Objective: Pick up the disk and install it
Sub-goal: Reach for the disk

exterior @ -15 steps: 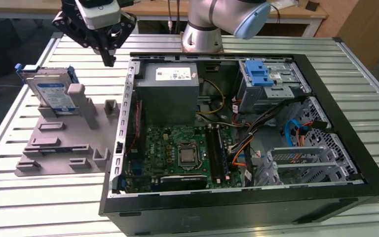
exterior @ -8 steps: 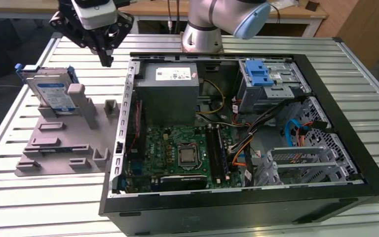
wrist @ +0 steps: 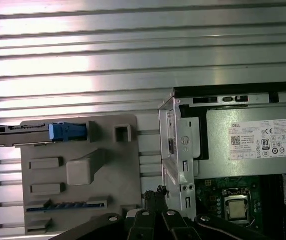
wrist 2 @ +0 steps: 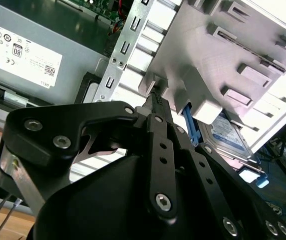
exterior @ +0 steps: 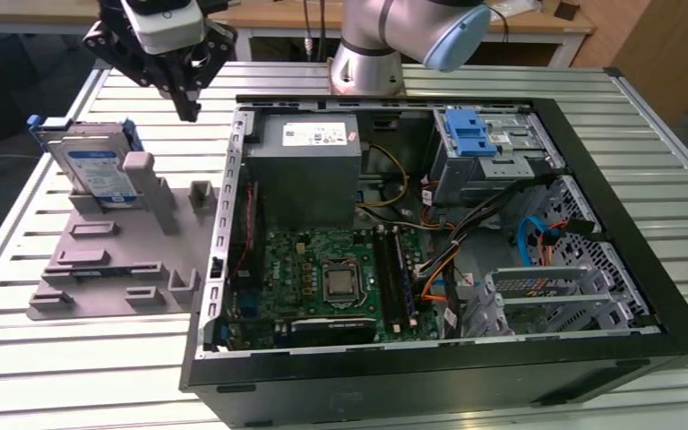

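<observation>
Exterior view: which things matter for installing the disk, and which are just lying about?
For the job: disk standing on edge in the grey fixture; claw, shut and empty, apart from the disk; blue-latched drive cage in the open case.
Just there: power supply; motherboard; slatted table.

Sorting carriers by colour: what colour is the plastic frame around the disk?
Blue, along the edges of the disk; the exterior view shows it best.
</observation>
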Robot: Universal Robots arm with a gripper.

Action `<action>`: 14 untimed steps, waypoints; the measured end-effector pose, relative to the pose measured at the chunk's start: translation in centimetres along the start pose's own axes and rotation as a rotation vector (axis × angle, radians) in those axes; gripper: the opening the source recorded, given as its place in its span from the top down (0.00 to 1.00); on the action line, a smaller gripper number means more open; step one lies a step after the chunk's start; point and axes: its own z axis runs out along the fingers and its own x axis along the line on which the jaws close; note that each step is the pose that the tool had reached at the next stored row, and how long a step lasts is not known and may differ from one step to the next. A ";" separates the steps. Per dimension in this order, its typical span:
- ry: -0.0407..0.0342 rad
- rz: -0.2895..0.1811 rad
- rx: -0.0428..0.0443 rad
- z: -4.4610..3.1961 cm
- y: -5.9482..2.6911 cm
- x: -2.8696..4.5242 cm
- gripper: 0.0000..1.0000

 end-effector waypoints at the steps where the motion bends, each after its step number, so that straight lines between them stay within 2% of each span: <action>1: 0.0001 0.000 0.0000 0.00 0.00 0.07 0.89; 14: 0.0013 0.000 0.0001 0.02 -0.07 0.88 0.89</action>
